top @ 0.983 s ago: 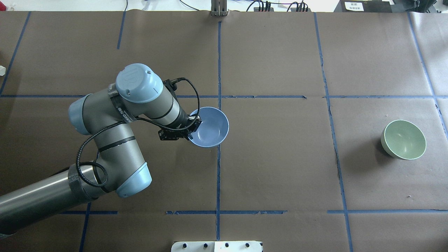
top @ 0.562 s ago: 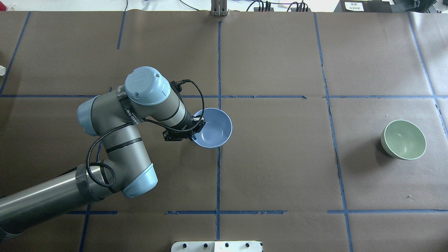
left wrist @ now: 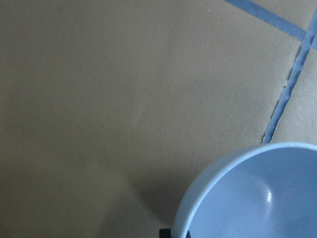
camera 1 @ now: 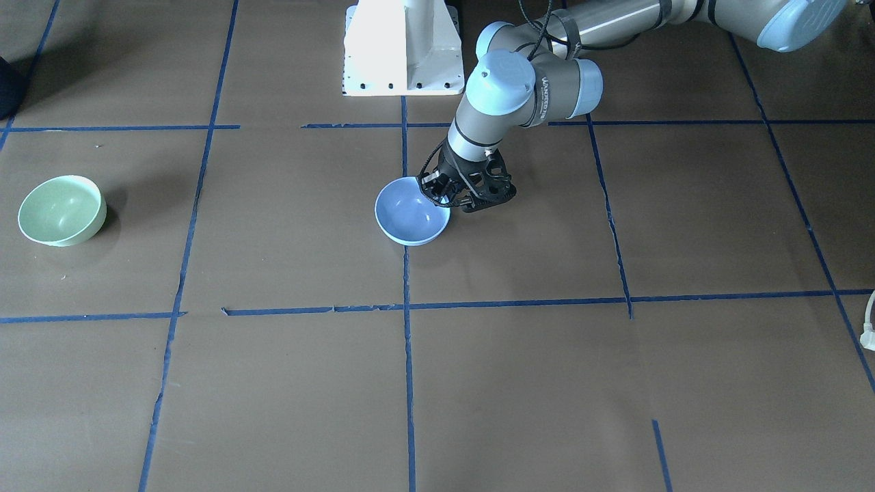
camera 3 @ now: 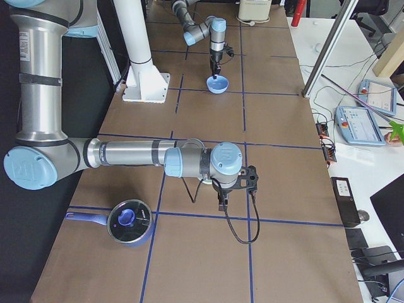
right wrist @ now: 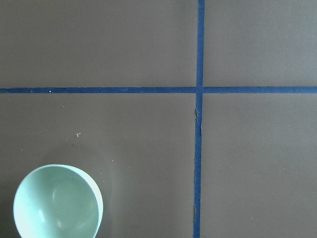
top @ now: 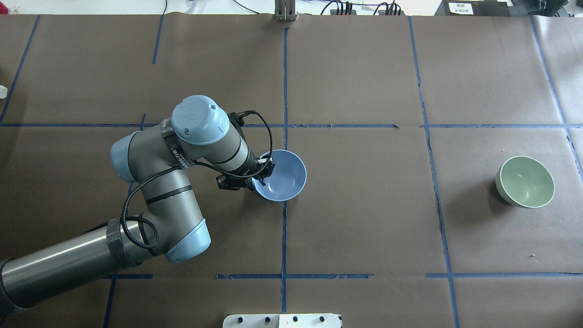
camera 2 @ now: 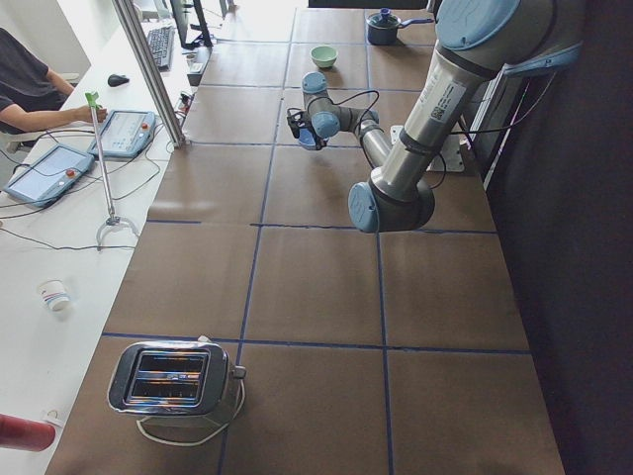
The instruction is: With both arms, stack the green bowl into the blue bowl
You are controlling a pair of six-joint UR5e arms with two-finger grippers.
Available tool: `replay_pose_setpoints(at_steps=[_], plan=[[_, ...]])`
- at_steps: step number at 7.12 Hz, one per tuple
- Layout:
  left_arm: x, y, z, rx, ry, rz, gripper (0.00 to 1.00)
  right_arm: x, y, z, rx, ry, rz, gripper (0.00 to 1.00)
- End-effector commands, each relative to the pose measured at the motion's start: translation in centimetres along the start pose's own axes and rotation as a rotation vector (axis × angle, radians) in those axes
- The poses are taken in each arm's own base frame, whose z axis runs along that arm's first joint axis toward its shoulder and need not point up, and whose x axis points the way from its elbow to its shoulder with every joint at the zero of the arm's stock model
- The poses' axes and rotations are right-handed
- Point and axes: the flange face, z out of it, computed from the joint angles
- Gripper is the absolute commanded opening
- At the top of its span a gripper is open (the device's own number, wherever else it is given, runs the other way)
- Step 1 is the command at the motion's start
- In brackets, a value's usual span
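Observation:
The blue bowl (top: 283,176) is upright at the table's middle, on the centre tape line; it also shows in the front view (camera 1: 410,220). My left gripper (top: 264,172) is starting to open at its left rim, one finger inside and one outside. I cannot tell whether the bowl touches the table. The left wrist view shows the blue bowl's rim (left wrist: 257,198) close below. The green bowl (top: 524,181) stands alone, upright, at the far right, and shows in the right wrist view (right wrist: 57,203). My right gripper (camera 3: 222,203) shows only in the exterior right view; I cannot tell its state.
Brown paper with blue tape lines (top: 284,82) covers the table. The white pedestal base (camera 1: 403,48) stands at the robot's edge. A dark pot with a blue lid (camera 3: 129,222) sits beyond the right end. A toaster (camera 2: 173,381) sits at the left end.
My left arm has carried the blue bowl to the right and slightly nearer the robot, and it looks lower. The green bowl has not moved.

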Motion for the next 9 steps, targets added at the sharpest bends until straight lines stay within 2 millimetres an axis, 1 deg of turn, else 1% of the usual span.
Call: replay_pose_setpoints(at_steps=[1, 2, 3, 4, 5, 6, 7, 8, 9], plan=[[-0.1, 0.1, -1.5, 0.006, 0.023, 0.008, 1.00, -0.6, -0.2, 0.7, -0.016, 0.001, -0.015, 1.00], [-0.8, -1.2, -3.9, 0.022, 0.024, -0.010, 1.00, -1.0, -0.2, 1.4, -0.028, 0.002, -0.013, 1.00], [-1.6, -2.1, -7.1, 0.009, -0.002, -0.025, 1.00, -2.2, -0.3, 2.3, -0.003, -0.002, 0.013, 1.00], [-2.8, -2.6, -11.4, 0.001, -0.022, -0.008, 1.00, -3.5, 1.3, 5.0, 0.031, -0.016, 0.031, 1.00], [-4.3, -1.9, -14.3, 0.012, -0.038, 0.020, 1.00, -4.4, 2.5, 7.0, 0.065, -0.040, 0.050, 1.00], [-5.7, -2.4, -15.9, 0.026, -0.053, 0.041, 1.00, -5.6, 3.8, 9.5, 0.064, -0.061, 0.080, 1.00], [-7.5, -2.7, -16.8, 0.037, -0.056, 0.056, 1.00, -7.0, 4.2, 11.2, 0.083, -0.053, 0.092, 1.00], [-8.7, -3.0, -17.4, 0.045, -0.057, 0.078, 1.00, -8.7, 4.7, 13.3, 0.083, -0.040, 0.113, 1.00], [-8.8, -3.2, -17.7, 0.050, -0.054, 0.080, 1.00, -8.8, 5.7, 15.6, 0.070, -0.007, 0.103, 1.00]])
